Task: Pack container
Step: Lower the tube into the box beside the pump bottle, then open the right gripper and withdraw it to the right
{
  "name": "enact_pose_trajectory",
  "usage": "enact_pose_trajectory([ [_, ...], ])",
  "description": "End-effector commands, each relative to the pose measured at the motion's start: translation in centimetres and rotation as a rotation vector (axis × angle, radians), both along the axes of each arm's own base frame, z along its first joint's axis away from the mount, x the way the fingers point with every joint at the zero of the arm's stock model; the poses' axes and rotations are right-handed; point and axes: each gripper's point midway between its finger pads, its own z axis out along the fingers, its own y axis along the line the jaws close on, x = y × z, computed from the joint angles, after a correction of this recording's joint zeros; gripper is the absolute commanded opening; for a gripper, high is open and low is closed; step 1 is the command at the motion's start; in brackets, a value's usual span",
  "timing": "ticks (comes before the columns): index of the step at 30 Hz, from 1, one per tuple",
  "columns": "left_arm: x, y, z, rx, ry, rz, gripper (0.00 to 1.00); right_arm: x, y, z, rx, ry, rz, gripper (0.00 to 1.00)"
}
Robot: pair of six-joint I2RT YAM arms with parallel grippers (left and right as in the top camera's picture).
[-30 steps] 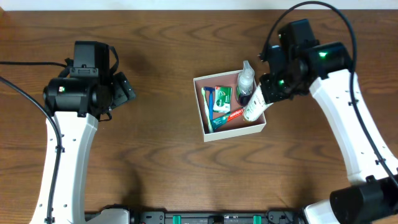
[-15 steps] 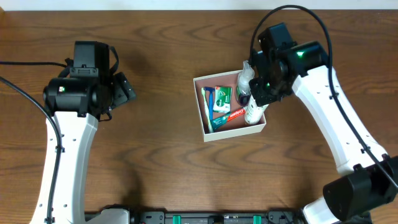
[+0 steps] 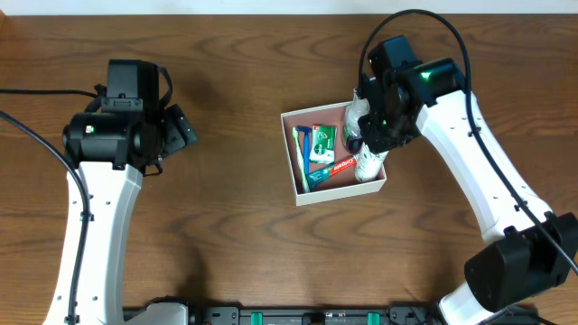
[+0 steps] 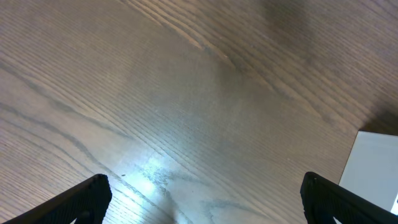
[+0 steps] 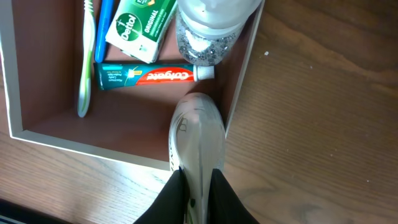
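The container (image 3: 300, 185) is a shallow white-walled box with a pinkish-brown inside, right of the table's middle; it also shows in the right wrist view (image 5: 37, 134). In it lie a toothbrush (image 5: 84, 68), a green soap box (image 5: 138, 25), a toothpaste tube (image 5: 146, 75) and a clear bottle (image 5: 208, 28). My right gripper (image 5: 198, 190) is starting to open and let go of a white tube (image 5: 198, 137) at the container's right wall, its cap end inside. My left gripper (image 4: 202, 202) is open and empty over bare wood, far left of the container.
The table is dark brown wood (image 3: 235, 253). The container's white corner shows at the right edge of the left wrist view (image 4: 373, 168). The left arm (image 3: 108, 135) stands at the far left.
My right gripper has moved down with the white tube at the container's right side. The left arm has not moved.
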Motion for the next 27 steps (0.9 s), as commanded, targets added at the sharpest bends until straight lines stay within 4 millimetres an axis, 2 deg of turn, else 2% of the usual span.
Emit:
enact_pose_trajectory([
  [1, 0.0, 0.2, 0.0, -0.001, 0.001, 0.020, 0.98, 0.1, 0.2, 0.1, -0.007, -0.010, 0.001, 0.14],
  [7, 0.0, 0.2, 0.0, -0.001, 0.001, 0.020, 0.98, 0.4, 0.3, 0.2, 0.000, -0.020, -0.018, 0.25],
  [8, 0.0, 0.2, 0.0, -0.001, 0.001, 0.020, 0.98, 0.5, 0.3, 0.3, 0.001, -0.022, -0.018, 0.30],
  [11, 0.0, 0.2, 0.0, -0.001, 0.001, 0.020, 0.98, 0.8, 0.6, 0.7, 0.012, -0.038, -0.022, 0.56],
  [12, 0.0, 0.2, 0.0, -0.001, 0.001, 0.020, 0.98, 1.0, 0.6, 1.0, 0.015, -0.046, -0.022, 0.58],
  [22, 0.0, 0.2, 0.0, -0.001, 0.001, 0.020, 0.98, 2.3, 0.9, 3.4, 0.044, -0.113, -0.048, 0.60],
  [25, 0.0, 0.2, 0.0, -0.001, 0.001, 0.020, 0.98, 3.0, 0.6, 5.1, 0.041, -0.157, -0.069, 0.60],
  [27, 0.0, 0.2, 0.0, -0.001, 0.001, 0.020, 0.98, 3.7, 0.0, 7.3, 0.035, -0.210, -0.118, 0.61],
])
